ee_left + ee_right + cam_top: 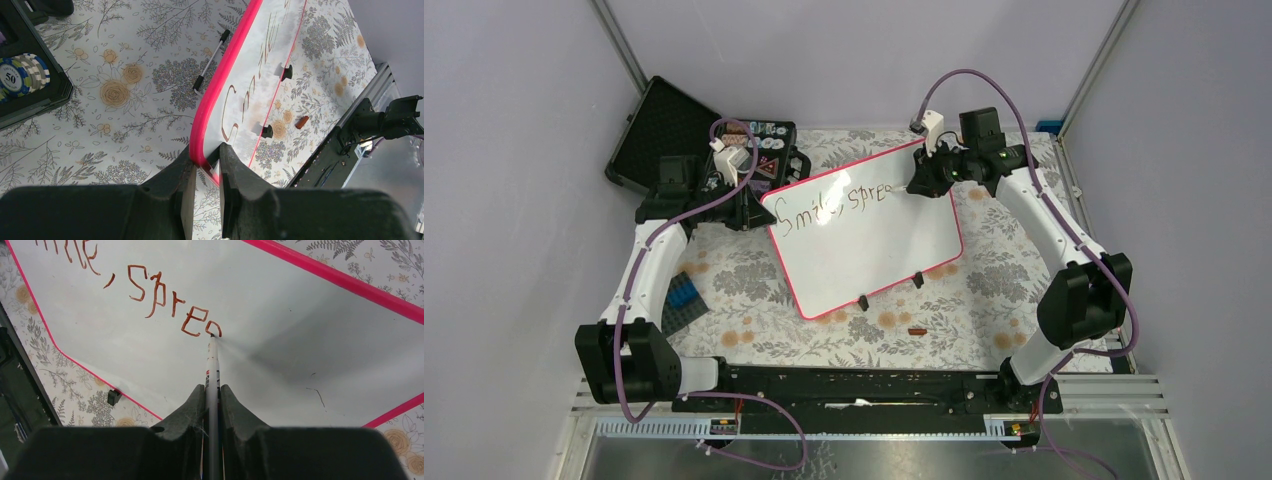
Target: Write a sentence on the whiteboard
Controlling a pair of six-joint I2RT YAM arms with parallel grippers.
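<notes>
Floral-patterned cloth covers the table inside a grey-walled booth. Over it the whiteboard is held at a slant at the centre of the top view, turned so that its long edges run from 8 to 2 o'clock.

The left gripper meets the board at its 10 o'clock corner. Its jaws are nearly closed and pinch the pink rim between them. The right gripper hangs over the board's upper edge at about 1 o'clock from its middle. Its fingers are pressed tight on a slim white marker. The marker points toward 12 o'clock in the right wrist view, and its tip touches the white surface at the last stroke written.

The board is glossy white with a thin pink-red rim and rounded corners. Glare makes a small patch on its upper left part. Two small black clip feet sit on its 6 o'clock edge. The sentence runs in one line along the upper part and reads "Smile, sprea", with the last letter under the marker tip. The strokes look dark from above and reddish-brown up close. The letters are uneven and hand-drawn.

At 10 o'clock on the table an open black case holds poker chips. A small brown piece lies on the cloth just past the board's 6 o'clock edge.
</notes>
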